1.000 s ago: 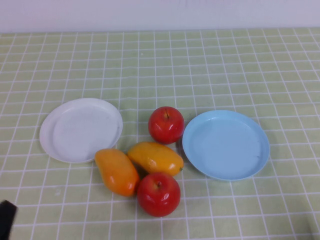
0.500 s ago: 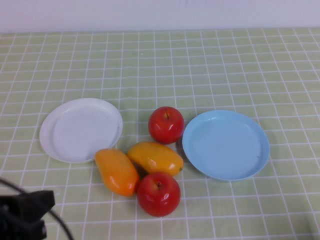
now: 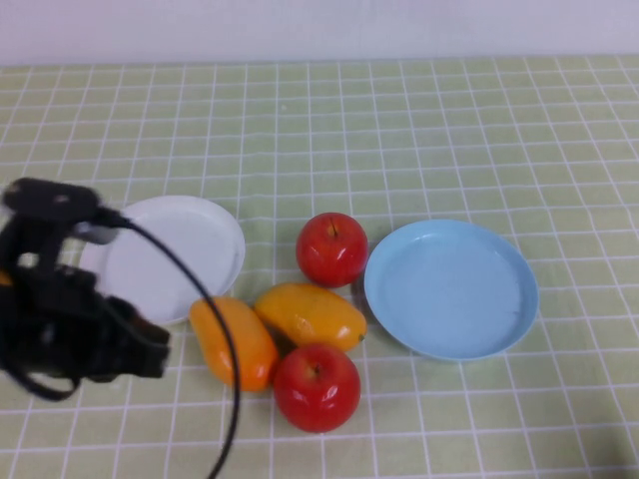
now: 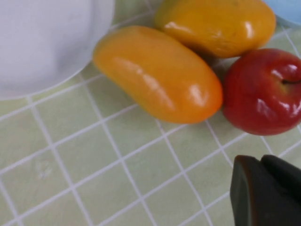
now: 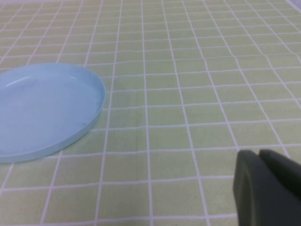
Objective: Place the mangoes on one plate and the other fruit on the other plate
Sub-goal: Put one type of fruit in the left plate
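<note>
- Over the last second the left arm has swung in from the near-left corner of the high view and now covers the near edge of the white plate; a moment ago only a dark sliver of it showed at the frame's edge.
- None of the fruit has shifted: both mangoes lie side by side on the surface between the plates, one red apple sits beyond them and the other apple on their near side, touching them.
- The light blue plate is bare, and the visible part of the white one is too, so the sorting has not begun; this reads as the first approach.
- The left hand hovers just beside the leftward mango, on the side nearest the white plate. The left wrist view looks down on that mango, with the second mango and an apple packed against it.
- A dark fingertip shows in that view, and the left hand is fully shut. It appears to hold nothing, and no contact with fruit is visible.
- The right hand is parked low on the right, out of the high view; its wrist camera sees the blue plate well apart. It is fully shut, and nothing shows in it.
- Since the mango sits tight against its neighbours, a pick would likely nudge them.
</note>
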